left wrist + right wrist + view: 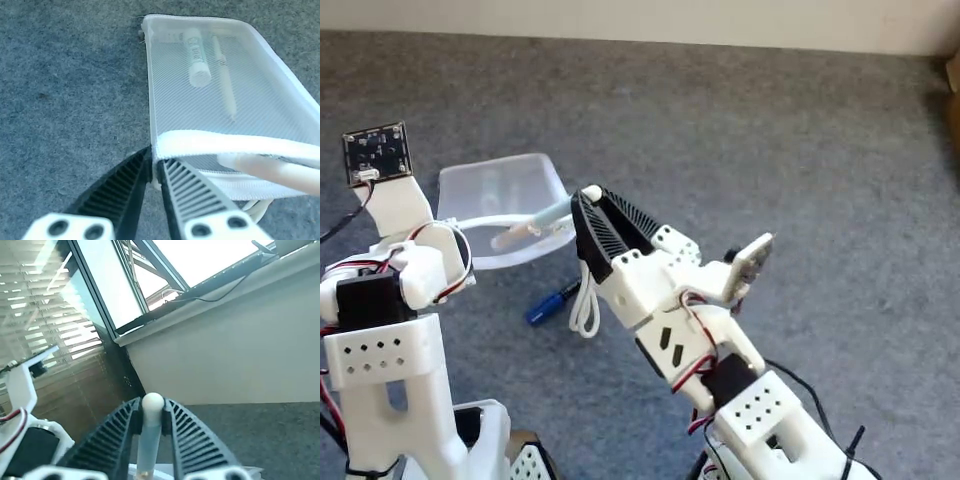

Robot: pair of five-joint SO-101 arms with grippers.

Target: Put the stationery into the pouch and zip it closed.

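Observation:
The translucent mesh pouch (500, 205) is lifted by its rim over grey carpet with its mouth held open. My left gripper (152, 161) is shut on the corner of the pouch's white zip rim (210, 142). Inside the pouch (215, 90) lie a white capped tube (196, 57) and a thin white pen (223, 75). My right gripper (603, 232) is shut on a pale pen (535, 226) whose front end sits in the pouch mouth. That pen (270, 170) crosses the rim in the left wrist view. Its round end (151, 407) sticks up between the right gripper (151, 402) jaws.
A blue pen (552, 300) lies on the carpet just in front of the pouch, beside a white cord loop (584, 308). Open carpet stretches to the right and far side, up to a pale wall (720, 20).

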